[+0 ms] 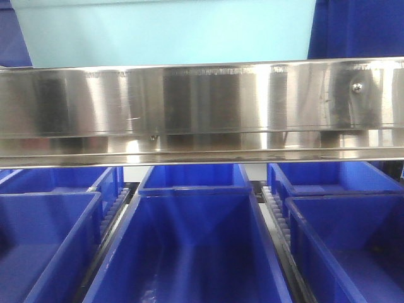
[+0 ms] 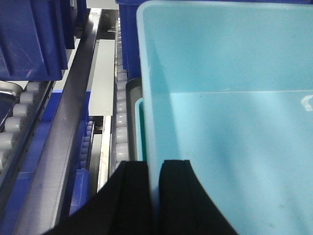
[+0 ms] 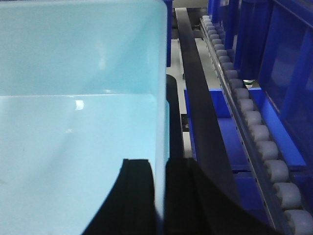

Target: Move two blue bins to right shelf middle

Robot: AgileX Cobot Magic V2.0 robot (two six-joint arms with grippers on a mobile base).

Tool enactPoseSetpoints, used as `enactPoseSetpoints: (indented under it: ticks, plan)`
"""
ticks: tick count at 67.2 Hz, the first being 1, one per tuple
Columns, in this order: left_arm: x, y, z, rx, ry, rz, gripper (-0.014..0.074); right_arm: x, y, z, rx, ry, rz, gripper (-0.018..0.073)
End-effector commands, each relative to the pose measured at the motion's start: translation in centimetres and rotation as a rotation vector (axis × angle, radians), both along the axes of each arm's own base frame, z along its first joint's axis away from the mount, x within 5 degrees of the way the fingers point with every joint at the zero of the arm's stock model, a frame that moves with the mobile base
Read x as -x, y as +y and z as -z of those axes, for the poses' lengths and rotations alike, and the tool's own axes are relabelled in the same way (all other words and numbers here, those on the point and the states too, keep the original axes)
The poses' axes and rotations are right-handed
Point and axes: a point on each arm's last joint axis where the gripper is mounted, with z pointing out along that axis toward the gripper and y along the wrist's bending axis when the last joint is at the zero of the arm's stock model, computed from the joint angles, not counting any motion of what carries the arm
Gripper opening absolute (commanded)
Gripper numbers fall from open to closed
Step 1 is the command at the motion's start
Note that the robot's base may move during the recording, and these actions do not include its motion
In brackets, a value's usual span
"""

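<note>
pale blue bin (image 2: 230, 122) is up above the steel shelf rail (image 1: 202, 107). left gripper (image 2: 155, 166) pinches its left wall, right gripper (image 3: 159, 166) its right wall. we'd keep both arms level and matched, clearing the rail, the roller track (image 3: 254, 120) and the dark blue bins (image 1: 189, 246) below.

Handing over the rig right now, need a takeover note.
Left claw: shut on a side wall of the light blue bin.
Right claw: shut on the opposite wall.
Bin shows above the steel rail; dark blue bins on the level below.
Done: two-arm grasp.
Left: set it on right shelf middle, release; second bin not confirmed.
</note>
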Motion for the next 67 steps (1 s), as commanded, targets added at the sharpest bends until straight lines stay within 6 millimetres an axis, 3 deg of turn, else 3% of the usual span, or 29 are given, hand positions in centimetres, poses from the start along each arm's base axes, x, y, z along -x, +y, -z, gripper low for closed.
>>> enactPoseSetpoints:
  ticks: [1,21,31,41,49,67]
  plan:
    - [0.4,-0.1,-1.2,0.013,-0.069,0.028,-0.0111,0.0,0.3,0.0,-0.001,-0.023,-0.038,-0.0165]
    - [0.3,0.0,-1.2,-0.02,-0.079,0.03,-0.0106,0.0,-0.1,-0.6,0.011,-0.016,0.007,-0.0165]
    - [0.4,0.0,-1.3,-0.018,-0.083,0.031,0.0052,0.0,-0.2,-1.6,0.004,-0.038,0.015,-0.0155]
    - [0.5,0.0,-1.4,-0.017,-0.086,0.031,0.0262,0.0,-0.2,-1.7,0.005,-0.037,0.02,0.0076]
    - [0.6,0.1,-1.5,-0.013,-0.085,0.029,0.036,0.1,-0.4,-1.6,0.012,-0.027,0.037,0.0236]
    - [1.7,0.6,-3.4,0.006,-0.126,0.021,0.0382,1.0,-1.1,-3.1,-0.006,-0.052,0.048,0.0267]
